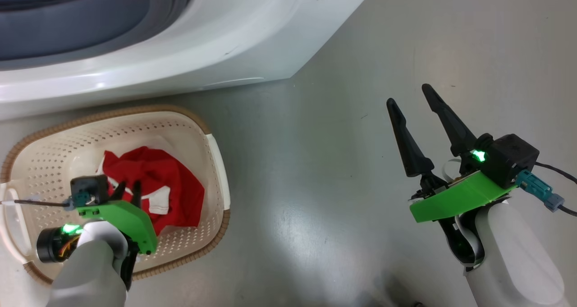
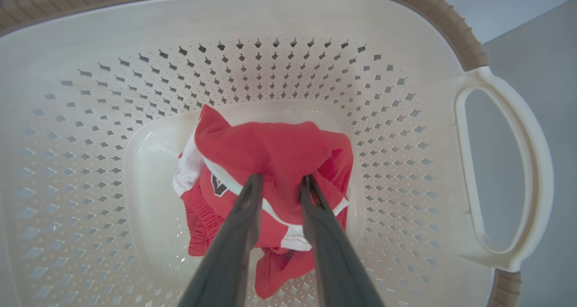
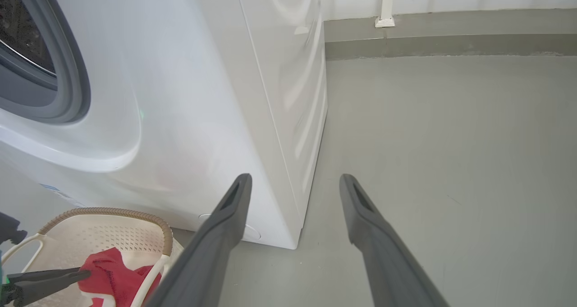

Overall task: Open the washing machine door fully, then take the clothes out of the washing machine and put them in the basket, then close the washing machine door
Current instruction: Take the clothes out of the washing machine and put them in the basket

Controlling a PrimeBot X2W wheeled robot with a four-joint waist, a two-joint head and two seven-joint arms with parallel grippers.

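Left claw (image 2: 281,181) is hanging parted over clothes (image 2: 270,151) in basket (image 2: 288,23) — I'm judging it nearer the washing machine (image 1: 180,50) (right claw (image 1: 408,95) gaping).

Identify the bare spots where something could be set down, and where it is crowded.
Bare floor lies between the basket and the right gripper, in front of the washing machine. The basket is crowded: clothes fill its middle, the left gripper at them; strips by its walls are bare.

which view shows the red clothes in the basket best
Left wrist view: the red clothes lie on the basket floor, logo and white trim clear. In the head view the left claw covers part of them; the right wrist view catches just a corner.
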